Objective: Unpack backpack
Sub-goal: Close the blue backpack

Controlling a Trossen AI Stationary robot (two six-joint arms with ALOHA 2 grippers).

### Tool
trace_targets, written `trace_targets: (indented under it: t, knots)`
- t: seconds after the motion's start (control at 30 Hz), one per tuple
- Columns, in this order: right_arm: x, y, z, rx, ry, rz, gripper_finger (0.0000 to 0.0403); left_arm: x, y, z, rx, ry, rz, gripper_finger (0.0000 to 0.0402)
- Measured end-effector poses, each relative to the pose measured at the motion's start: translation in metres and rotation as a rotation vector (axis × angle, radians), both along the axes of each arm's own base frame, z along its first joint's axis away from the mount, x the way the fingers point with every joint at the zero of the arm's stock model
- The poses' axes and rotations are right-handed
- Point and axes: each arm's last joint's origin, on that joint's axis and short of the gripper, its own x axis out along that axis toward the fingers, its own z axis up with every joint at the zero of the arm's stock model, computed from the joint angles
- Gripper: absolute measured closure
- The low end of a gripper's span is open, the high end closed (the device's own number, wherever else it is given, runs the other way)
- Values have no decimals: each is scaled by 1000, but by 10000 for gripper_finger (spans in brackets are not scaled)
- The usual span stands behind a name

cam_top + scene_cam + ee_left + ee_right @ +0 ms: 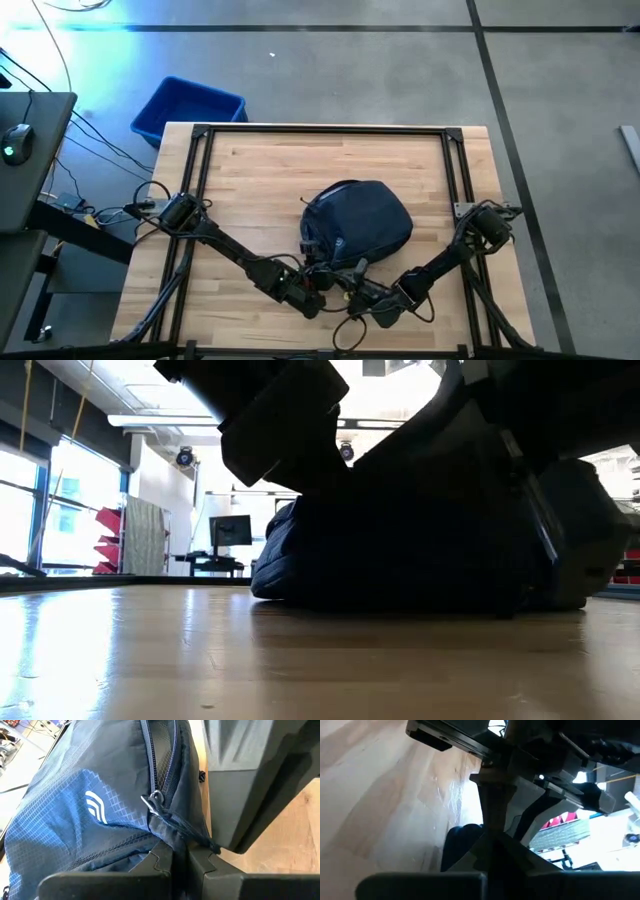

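Note:
The dark navy backpack (360,220) lies flat on the wooden table, white logo (96,806) up, its near end toward both grippers. In the low view the backpack (400,550) is a dark mound under the arms. My left gripper (322,284) (181,857) is shut at the bag's near edge beside the zipper (162,765). My right gripper (347,288) (490,842) comes in from the right, fingers closed, at the end of the zipper's pull cord (192,830). The backpack's fabric (457,847) shows beside it. My left gripper pinches a fold of the backpack's fabric (165,837) just below the zipper's metal ring (155,800), coming level from the table's near-left side; the bag stays on the table. My right gripper is shut at the free end of the pull cord (212,846), coming from the near right. Its own fingers hide the contact.
A bright blue plastic bin (190,108) sits on the floor beyond the table's far left corner. A dark desk with a mouse (18,140) stands left of the table. Bare wood (300,160) lies beyond the backpack and on both sides of it.

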Motion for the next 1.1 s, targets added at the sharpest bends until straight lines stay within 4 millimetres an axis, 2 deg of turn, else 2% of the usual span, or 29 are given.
trace_targets:
  t: [0.27,0.53,0.97,1.1]
  knots:
    - [-18,22,17,-149,-60,-37,403,-3,-1,-1,10,23,-3,401]
    - [-27,33,24,-56,-96,18,403,-4,-4,-1,7,22,-9,401]
    - [-14,10,13,12,-68,-87,403,-4,-4,-1,8,21,-9,401]
    - [-14,8,13,-14,-72,-132,403,-5,-4,-2,13,27,-14,401]
